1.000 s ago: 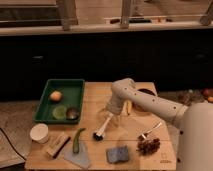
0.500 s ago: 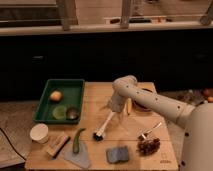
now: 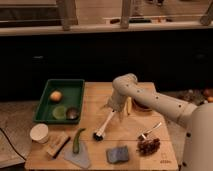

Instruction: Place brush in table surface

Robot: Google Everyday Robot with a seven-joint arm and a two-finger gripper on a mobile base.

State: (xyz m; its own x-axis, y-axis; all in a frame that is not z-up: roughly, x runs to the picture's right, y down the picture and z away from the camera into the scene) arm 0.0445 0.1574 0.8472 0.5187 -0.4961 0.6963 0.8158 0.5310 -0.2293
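Note:
The brush (image 3: 105,126) has a slim white handle and a round black bristle head. It slants across the middle of the light wooden table surface (image 3: 95,97), head down-left and touching or just above the wood. My gripper (image 3: 114,112) is at the upper end of the handle and is open. The white arm reaches in from the right.
A green tray (image 3: 50,83) at the left holds several round foods. Along the front are a white cup (image 3: 39,133), a tan wooden block (image 3: 57,142), a green pepper (image 3: 77,140), a grey cloth (image 3: 77,156) and a blue-grey sponge (image 3: 117,154). A metal utensil (image 3: 150,132) and a dark cluster (image 3: 148,146) lie to the right. A bowl (image 3: 142,105) stands behind the gripper.
The gripper has risen slightly away from the table. The brush head has barely shifted. Nothing else has moved.

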